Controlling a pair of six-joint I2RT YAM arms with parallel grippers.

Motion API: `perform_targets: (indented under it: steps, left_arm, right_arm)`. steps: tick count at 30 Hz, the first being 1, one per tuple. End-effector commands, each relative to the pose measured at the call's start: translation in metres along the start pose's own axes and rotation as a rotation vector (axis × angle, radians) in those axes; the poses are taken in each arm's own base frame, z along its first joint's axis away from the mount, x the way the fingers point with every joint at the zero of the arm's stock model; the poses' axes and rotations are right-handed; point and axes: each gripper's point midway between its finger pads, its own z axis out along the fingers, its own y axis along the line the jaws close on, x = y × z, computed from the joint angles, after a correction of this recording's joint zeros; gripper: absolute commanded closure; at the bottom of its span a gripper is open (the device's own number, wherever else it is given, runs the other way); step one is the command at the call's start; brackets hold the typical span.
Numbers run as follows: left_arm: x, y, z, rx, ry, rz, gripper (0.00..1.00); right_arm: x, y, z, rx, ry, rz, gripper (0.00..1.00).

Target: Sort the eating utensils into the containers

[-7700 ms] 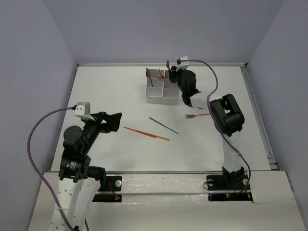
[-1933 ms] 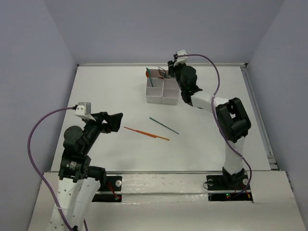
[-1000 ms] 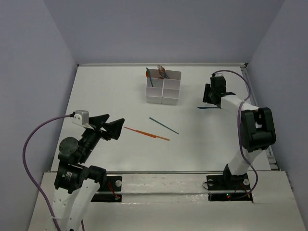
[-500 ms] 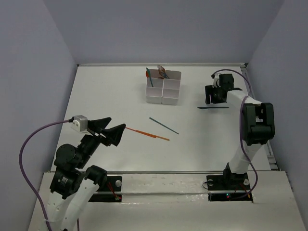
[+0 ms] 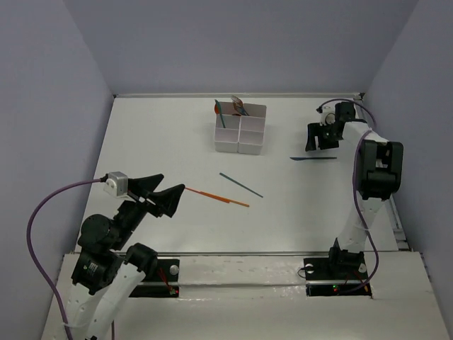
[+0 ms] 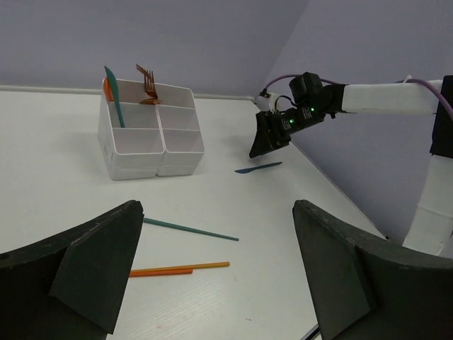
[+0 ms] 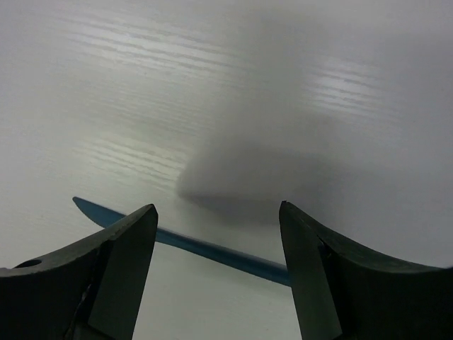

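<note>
The white four-compartment box (image 5: pixel 241 132) stands at the back middle; it also shows in the left wrist view (image 6: pixel 152 134). A teal utensil (image 6: pixel 113 103) and an orange spoon (image 6: pixel 106 86) stand in its back left compartment. A brown fork (image 6: pixel 147 80) stands in the back right one. A teal stick (image 5: pixel 241 185) and two orange sticks (image 5: pixel 216 197) lie mid-table. A dark blue knife (image 5: pixel 313 158) lies flat at the right. My right gripper (image 5: pixel 313 144) is open just above the knife (image 7: pixel 205 248), not touching it. My left gripper (image 5: pixel 174 183) is open and empty, near the orange sticks' left end.
The table's right edge rail (image 5: pixel 373 152) runs close behind the right arm. Purple cables (image 5: pixel 42 205) loop off both wrists. The back wall stands just behind the box.
The brown fork has gone from the table into the box. My right gripper left the box and moved right, over the blue knife. My left arm drew back and lower.
</note>
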Motion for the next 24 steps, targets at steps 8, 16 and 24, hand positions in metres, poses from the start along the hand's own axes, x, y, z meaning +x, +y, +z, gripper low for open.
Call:
perform_targets:
  steps: [8,16,24]
  left_arm:
    - [-0.012,-0.007,-0.001,0.028,-0.038,0.017,0.01]
    - [-0.013,-0.008,-0.003,0.033,-0.047,0.018,0.01]
    - [-0.015,-0.009,-0.004,0.035,-0.055,0.019,0.01]
  right_arm:
    - [0.037,0.020,0.004,-0.135,0.101,0.097,0.23]
    - [0.053,0.026,-0.025,-0.056,0.037,0.125,0.23]
    - [0.072,0.034,-0.040,-0.003,0.043,0.156,0.24]
